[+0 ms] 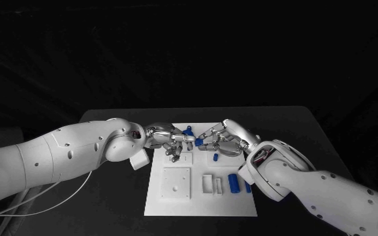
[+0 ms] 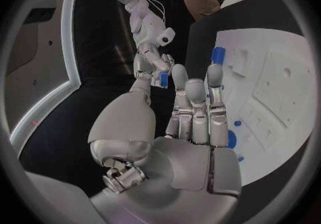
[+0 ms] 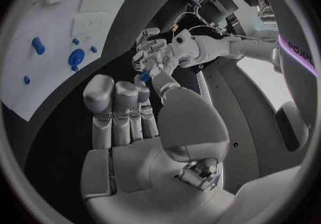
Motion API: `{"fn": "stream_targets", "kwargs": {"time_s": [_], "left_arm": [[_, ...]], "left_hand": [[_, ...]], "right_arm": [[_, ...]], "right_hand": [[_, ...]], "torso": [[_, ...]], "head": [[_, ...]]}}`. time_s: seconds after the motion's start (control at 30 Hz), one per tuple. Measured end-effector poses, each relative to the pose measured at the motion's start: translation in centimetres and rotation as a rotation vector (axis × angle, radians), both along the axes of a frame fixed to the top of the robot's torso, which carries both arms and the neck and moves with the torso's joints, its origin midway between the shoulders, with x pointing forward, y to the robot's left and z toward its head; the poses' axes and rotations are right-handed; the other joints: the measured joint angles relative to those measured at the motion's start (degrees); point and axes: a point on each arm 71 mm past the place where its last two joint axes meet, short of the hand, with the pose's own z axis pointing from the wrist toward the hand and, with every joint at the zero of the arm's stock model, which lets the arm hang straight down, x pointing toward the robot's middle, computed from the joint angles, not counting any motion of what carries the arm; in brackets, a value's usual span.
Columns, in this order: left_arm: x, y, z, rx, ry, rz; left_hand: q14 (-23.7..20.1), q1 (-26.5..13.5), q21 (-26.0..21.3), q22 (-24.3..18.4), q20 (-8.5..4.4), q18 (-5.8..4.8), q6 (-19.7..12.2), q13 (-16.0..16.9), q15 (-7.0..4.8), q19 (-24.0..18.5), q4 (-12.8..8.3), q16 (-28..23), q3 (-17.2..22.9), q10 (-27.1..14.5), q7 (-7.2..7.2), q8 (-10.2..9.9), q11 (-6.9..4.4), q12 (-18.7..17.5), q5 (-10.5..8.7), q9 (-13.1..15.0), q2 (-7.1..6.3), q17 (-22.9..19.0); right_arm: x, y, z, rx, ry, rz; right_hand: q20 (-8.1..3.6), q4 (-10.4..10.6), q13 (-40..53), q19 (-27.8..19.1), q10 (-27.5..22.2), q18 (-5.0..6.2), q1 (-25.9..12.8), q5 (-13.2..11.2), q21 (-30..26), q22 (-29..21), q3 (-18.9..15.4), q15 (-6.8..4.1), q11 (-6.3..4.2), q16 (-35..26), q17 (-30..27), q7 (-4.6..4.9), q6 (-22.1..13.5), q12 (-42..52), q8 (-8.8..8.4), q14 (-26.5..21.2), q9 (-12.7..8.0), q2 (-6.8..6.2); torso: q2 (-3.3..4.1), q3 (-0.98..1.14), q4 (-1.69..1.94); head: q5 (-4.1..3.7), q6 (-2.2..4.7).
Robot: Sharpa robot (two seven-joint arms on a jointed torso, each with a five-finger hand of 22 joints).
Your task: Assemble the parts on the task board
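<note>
Blue plastic, small and stiff, the part (image 1: 192,135) sits between the two hands above the far end of the task board (image 1: 201,206). It looks light and smooth, likely to slip or twist if squeezed off-centre, so a pinch across its sides near the middle seems safest. The left hand (image 1: 169,139) and right hand (image 1: 223,141) meet fingertip to fingertip around it; which one actually pinches it I cannot tell. More blue parts (image 1: 234,183) lie on the board's near right side. Round it spreads the black table (image 1: 118,203), flat and matte, in a dark room.
</note>
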Motion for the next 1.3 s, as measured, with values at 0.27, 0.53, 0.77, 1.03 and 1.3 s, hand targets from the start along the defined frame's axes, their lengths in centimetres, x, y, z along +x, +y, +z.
{"fn": "stream_targets", "kwargs": {"time_s": [0.27,0.53,0.77,1.03,1.3], "left_arm": [[0.07,-0.30,0.18,-0.012,-0.033,0.027],[0.11,-0.55,0.27,-0.023,-0.047,0.033],[0.13,-0.58,0.33,-0.031,-0.052,0.035],[0.11,-0.72,0.37,-0.038,-0.054,0.032],[0.12,-0.88,0.43,-0.049,-0.055,0.033]], "left_hand": [[-0.4,0.0,0.0,0.0,0.20,0.01,-0.6,-0.5,0.00,-0.2,-2.2,0.0,-2.2,-0.4,0.24,0.0,0.00,0.2,0.54,-0.9,4.24,-0.6],[-0.6,1.3,0.0,0.0,0.40,0.00,-0.8,-0.8,0.20,-0.4,-3.5,0.0,-2.7,-0.6,0.44,0.0,0.21,0.2,0.54,-1.7,7.49,-0.9],[-0.6,2.3,0.0,0.0,0.40,0.00,-0.8,-1.0,0.20,-0.4,-6.2,0.0,-2.8,-0.6,0.44,-0.2,0.21,0.2,0.54,-2.0,9.16,-1.0],[-0.6,2.7,0.0,0.0,0.40,0.00,-0.8,-1.1,0.20,-0.4,-7.8,0.0,-2.3,-0.6,0.45,-0.2,0.21,0.2,2.63,-2.2,10.02,-1.1],[-0.6,2.7,-0.2,0.0,0.40,0.00,-0.8,-1.2,0.20,-0.4,-9.4,0.0,-1.6,-0.8,0.45,-0.5,0.05,0.0,4.81,-2.6,10.50,-1.2]], "right_arm": [[0.01,0.25,0.04,0.012,0.011,-0.007],[0.17,0.38,0.29,0.026,0.010,-0.019],[0.26,0.40,0.30,0.030,0.011,-0.028],[0.34,0.44,0.25,0.031,0.013,-0.033],[0.44,0.49,0.15,0.030,0.016,-0.037]], "right_hand": [[-0.21,0.2,0.0,0.2,0.0,0.00,0.0,-0.6,0.0,0.0,-0.2,0.00,0.01,0.0,0.1,0.00,0.2,0.0,-0.05,0.0,0.0,0.00],[-0.21,0.1,0.0,0.2,0.1,0.00,0.0,-0.6,0.0,0.0,-0.2,0.00,0.10,0.0,0.3,-0.02,0.2,0.0,-0.08,0.0,0.0,-0.01],[-0.21,0.1,0.0,0.2,0.1,-0.01,-0.2,-0.6,0.0,0.0,-0.2,0.01,0.11,0.0,0.2,-0.07,0.2,0.0,-0.20,0.0,0.0,-0.23],[-0.20,0.1,0.0,0.2,0.0,0.00,-0.2,-0.6,0.0,0.0,-0.2,0.01,-0.01,0.0,0.3,-0.14,0.3,0.0,0.00,0.0,0.0,-0.23],[-0.20,0.1,0.0,0.2,0.0,0.00,-0.4,-0.6,0.0,0.0,-0.3,0.01,-0.01,0.0,0.4,-0.15,0.3,0.0,0.00,0.0,0.0,-0.41]], "torso": [[0.00,0.03,0.01],[0.00,0.03,0.03],[0.00,0.06,0.03],[0.01,0.06,-0.01],[0.00,0.06,-0.04]], "head": [[-0.06,0.08],[-0.06,0.09],[-0.03,0.07],[0.02,0.16],[0.04,0.21]]}}
